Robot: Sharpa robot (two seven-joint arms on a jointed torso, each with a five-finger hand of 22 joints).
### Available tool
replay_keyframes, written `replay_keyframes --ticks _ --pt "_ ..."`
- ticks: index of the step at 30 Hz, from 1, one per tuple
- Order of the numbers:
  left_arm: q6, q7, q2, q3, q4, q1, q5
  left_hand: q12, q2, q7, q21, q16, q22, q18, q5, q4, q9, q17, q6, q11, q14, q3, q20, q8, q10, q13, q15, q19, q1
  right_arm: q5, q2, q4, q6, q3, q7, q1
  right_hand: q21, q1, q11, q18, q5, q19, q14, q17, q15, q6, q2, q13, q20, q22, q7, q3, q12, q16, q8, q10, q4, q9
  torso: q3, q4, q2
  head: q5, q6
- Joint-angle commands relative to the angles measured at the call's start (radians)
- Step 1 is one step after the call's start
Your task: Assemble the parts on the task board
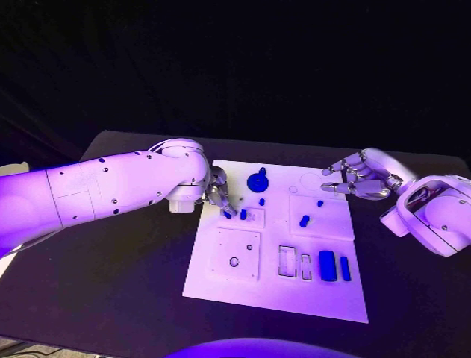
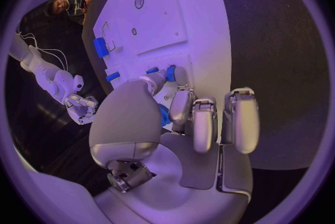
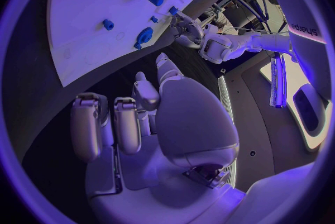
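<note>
The white task board (image 1: pixel 227 287) lies mid-table. My left hand (image 1: pixel 216 195) reaches over its near-left upper part, and in the left wrist view its thumb and a finger pinch a small blue part (image 2: pixel 170 73) low at the board (image 2: pixel 181 6). A second small blue part (image 1: pixel 242 214) stands just beside it. A round blue part (image 1: pixel 257 181) lies above them. My right hand (image 1: pixel 354 181) hovers off the board's upper right corner, fingers loosely bent, holding nothing. The right wrist view shows the left hand (image 3: pixel 187 28) at the pinched part (image 3: pixel 172 10).
More blue parts are on the board: two small ones (image 1: pixel 304 221) (image 1: pixel 320 202) at centre right, and two long ones (image 1: pixel 327 262) beside empty slots at the lower right. A square recess (image 1: pixel 237 254) with a hole sits at the lower left. Black table (image 1: pixel 117 298) surrounds the board.
</note>
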Motion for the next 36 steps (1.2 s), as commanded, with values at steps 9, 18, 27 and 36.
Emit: replay_keyframes --ticks 9,18,27,36 --pt "0.062 -0.056 0.009 -0.011 -0.013 -0.014 0.008 0.007 -0.001 -0.002 0.008 0.003 0.18 -0.007 0.003 0.02 -0.004 0.263 0.011 0.002 0.102 -0.012 -0.006 0.005 0.012 0.008 -0.007 0.062 -0.044 -0.007 0.0 0.002 0.009 0.0 0.001 -0.001 -0.005 0.004 -0.004 0.007 0.005 -0.007 0.085 0.187 -0.006 0.005 0.008 -0.002 -0.003 0.022 -0.002 -0.006 -0.004 -0.004 0.004 -0.006 -0.002 0.001 0.0005 -0.0001 0.0 0.0 -0.004" --pt "0.081 -0.057 0.012 -0.011 -0.017 -0.015 0.008 0.011 -0.006 -0.002 0.01 0.003 0.183 -0.007 0.003 0.026 -0.005 0.263 0.014 0.002 0.102 -0.024 -0.006 0.007 0.015 0.013 -0.007 0.064 -0.063 -0.006 -0.002 0.003 0.01 0.0 0.001 -0.001 -0.006 0.007 -0.004 0.008 0.005 -0.008 0.085 0.185 -0.006 0.004 0.009 -0.004 -0.003 0.021 -0.002 -0.009 -0.006 -0.005 0.004 -0.007 -0.004 0.001 0.0003 -0.0011 0.0 -0.001 -0.005" --pt "0.086 -0.057 0.013 -0.011 -0.02 -0.015 0.008 0.012 -0.014 -0.003 0.012 0.003 0.185 -0.008 0.002 0.033 -0.007 0.263 0.019 0.001 0.102 -0.045 -0.006 0.01 0.017 0.015 -0.007 0.064 -0.083 -0.006 -0.002 0.003 0.01 0.0 0.002 -0.001 -0.007 0.006 -0.004 0.008 0.005 -0.008 0.085 0.185 -0.006 0.004 0.009 -0.004 -0.003 0.02 -0.002 -0.009 -0.007 -0.006 0.004 -0.008 -0.003 0.001 0.0004 -0.0001 0.0 -0.003 -0.006" --pt "0.093 -0.057 0.012 -0.011 -0.019 -0.016 0.006 0.013 -0.02 -0.003 0.013 0.003 0.187 -0.008 0.002 0.035 -0.008 0.263 0.021 0.001 0.102 -0.06 -0.006 0.012 0.018 0.016 -0.007 0.065 -0.09 -0.005 -0.003 0.004 0.009 0.0 0.003 -0.001 -0.008 0.006 -0.004 0.008 0.005 -0.009 0.085 0.184 -0.006 0.004 0.009 -0.005 -0.003 0.018 -0.002 -0.01 -0.008 -0.007 0.004 -0.008 -0.003 0.001 0.0004 -0.0007 0.0 -0.002 -0.007"
